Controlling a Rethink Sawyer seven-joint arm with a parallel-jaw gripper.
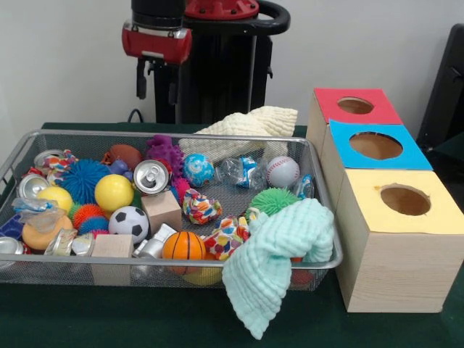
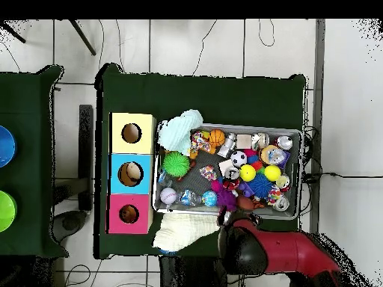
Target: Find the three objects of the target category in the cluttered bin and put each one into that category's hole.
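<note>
The wire-mesh bin (image 1: 87, 133) lies on the green table and is full of balls, cans, blocks and a cloth; it also shows in the overhead view (image 2: 247, 125). No plush animal shows plainly. A yellow shape (image 1: 204, 276) lies under the basketball (image 1: 183, 245) at the near wall, and I cannot tell what it is. The red-topped box's hole (image 1: 355, 106) is the farthest of three to the bin's right; it also shows in the overhead view (image 2: 129, 214). My gripper (image 1: 157, 83) hangs open and empty above the bin's far rim.
A mint cloth (image 1: 279, 246) drapes over the bin's near right corner. A cream cloth (image 1: 246, 127) lies behind the far rim. The blue-topped hole (image 1: 375, 146) and the yellow-topped hole (image 1: 404, 199) are nearer. My arm (image 2: 277, 250) stands at the bin's base-side edge.
</note>
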